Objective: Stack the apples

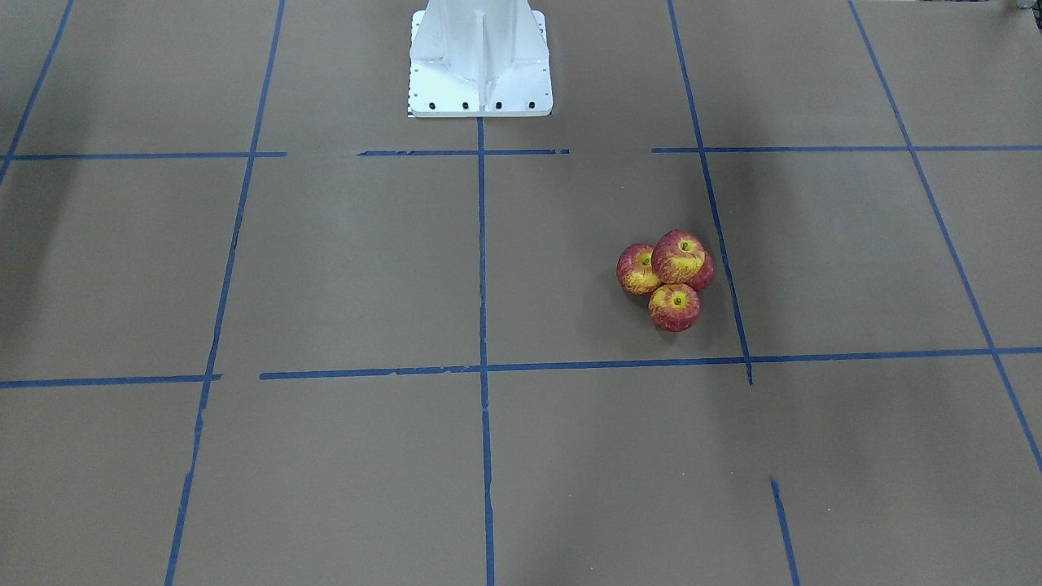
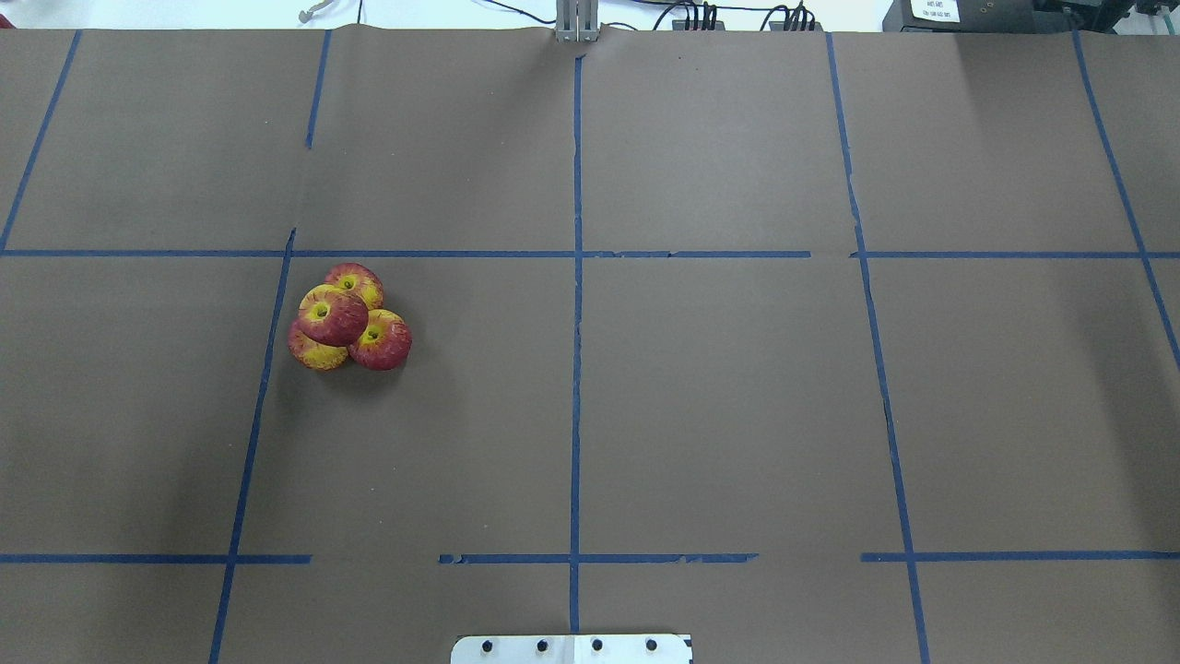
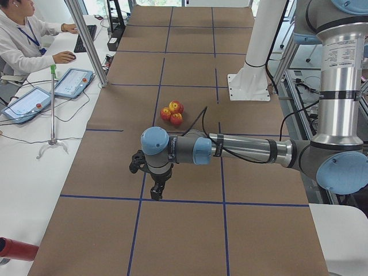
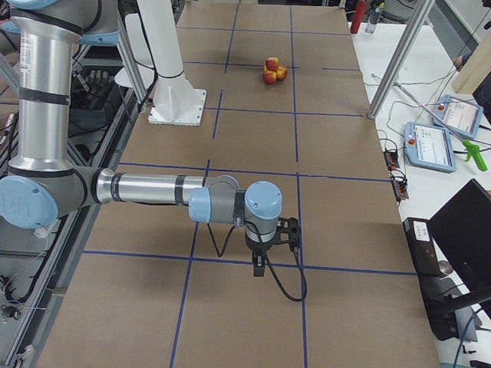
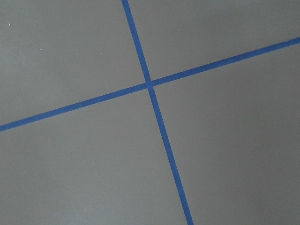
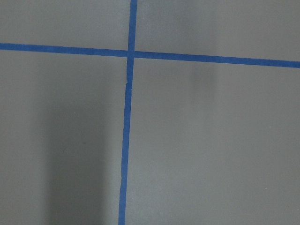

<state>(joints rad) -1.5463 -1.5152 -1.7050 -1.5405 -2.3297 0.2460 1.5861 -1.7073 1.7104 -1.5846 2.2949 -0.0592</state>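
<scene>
Item: apples (image 2: 348, 318), four, piled on worktop (image 2: 737, 415), my left half; three touching, fourth seated on top.
My left fingers (image 3: 156, 192), right fingers (image 4: 260, 265): well apart from pile. Both empty; opening I cannot tell from side views.
Handling: stack probably complete; keep clear, no jarring.

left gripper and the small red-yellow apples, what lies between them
Only bare brown table paper and a blue tape line separate the left gripper from the small red-yellow apples, per the exterior left view.
</scene>
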